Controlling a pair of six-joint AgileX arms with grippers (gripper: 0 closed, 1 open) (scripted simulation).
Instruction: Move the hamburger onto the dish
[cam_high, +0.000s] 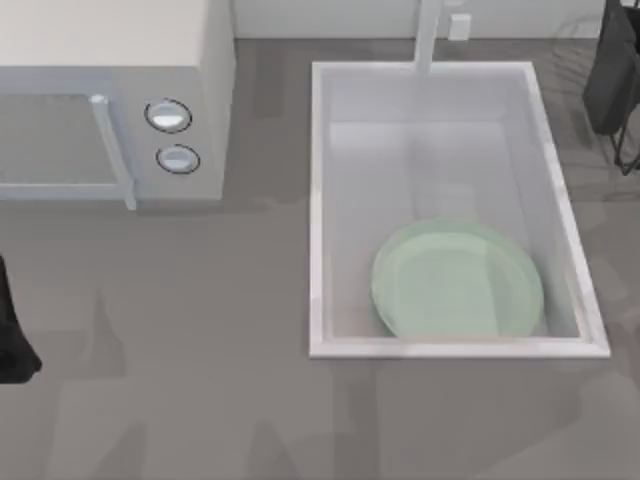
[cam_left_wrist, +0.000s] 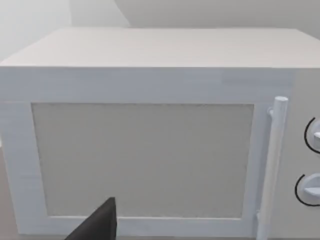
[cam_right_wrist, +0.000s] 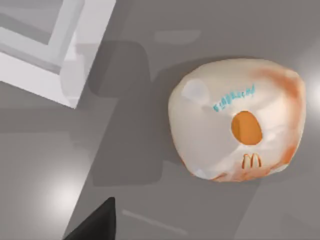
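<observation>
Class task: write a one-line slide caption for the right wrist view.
Wrapped hamburger lies on the grey table beside the sink's corner.

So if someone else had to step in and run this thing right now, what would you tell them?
Left arm: parked at the table's left edge, its wrist camera facing the microwave.
Right arm: at the far right of the table, above the hamburger, which lies on the tabletop near a corner of the sink. Nothing is gripped yet.
The dish lies in the sink, at its near end, with nothing on it.
Done: nothing so far.
Left: grasp the hamburger, carry it to the dish, set it down.
</observation>
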